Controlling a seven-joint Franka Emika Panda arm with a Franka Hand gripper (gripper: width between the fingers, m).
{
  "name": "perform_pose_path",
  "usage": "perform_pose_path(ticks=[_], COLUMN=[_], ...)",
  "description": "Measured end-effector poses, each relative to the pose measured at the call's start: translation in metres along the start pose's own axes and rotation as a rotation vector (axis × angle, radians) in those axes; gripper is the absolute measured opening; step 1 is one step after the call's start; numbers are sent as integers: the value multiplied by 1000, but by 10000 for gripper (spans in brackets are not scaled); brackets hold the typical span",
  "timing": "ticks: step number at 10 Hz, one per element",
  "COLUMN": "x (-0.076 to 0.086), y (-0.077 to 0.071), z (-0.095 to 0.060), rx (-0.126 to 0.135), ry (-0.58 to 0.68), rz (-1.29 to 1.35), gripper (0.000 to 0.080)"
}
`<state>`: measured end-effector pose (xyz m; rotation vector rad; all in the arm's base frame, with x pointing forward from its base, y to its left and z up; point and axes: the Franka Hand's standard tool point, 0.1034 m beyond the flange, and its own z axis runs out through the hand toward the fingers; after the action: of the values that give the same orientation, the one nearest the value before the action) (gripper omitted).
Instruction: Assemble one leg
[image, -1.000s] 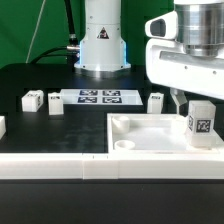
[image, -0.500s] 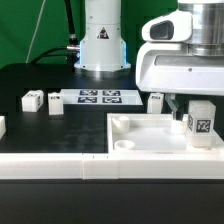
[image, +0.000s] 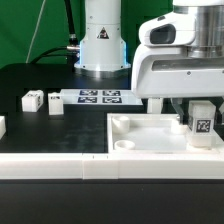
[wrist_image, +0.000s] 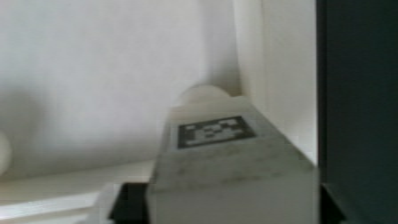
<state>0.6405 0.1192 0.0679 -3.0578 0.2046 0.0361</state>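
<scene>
At the exterior frame's right, the leg (image: 201, 122) stood upright in the tray (image: 140, 135) corner — directly beneath the pincer (image: 198, 104), whose grip state I could not tell.

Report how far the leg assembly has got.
Done: one leg has been brought to the tray-like piece and stands upright at its near corner on the exterior view's right. In hand: the gripper is right above it; grip unclear. Left: seating it; other legs wait on the table.

legs (image: 201, 124): 4 | tray (image: 150, 128): 1 | marker board (image: 99, 97): 1
</scene>
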Motion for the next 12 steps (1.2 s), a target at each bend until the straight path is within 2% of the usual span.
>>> perform_pose_path(ticks=[1, 4, 12], x=[0, 0, 1], y=[0, 0, 6], z=[0, 0, 1], rx=[0, 3, 16], ry=[0, -1, -6], rz=[0, 59, 978], gripper=[291, 291, 291])
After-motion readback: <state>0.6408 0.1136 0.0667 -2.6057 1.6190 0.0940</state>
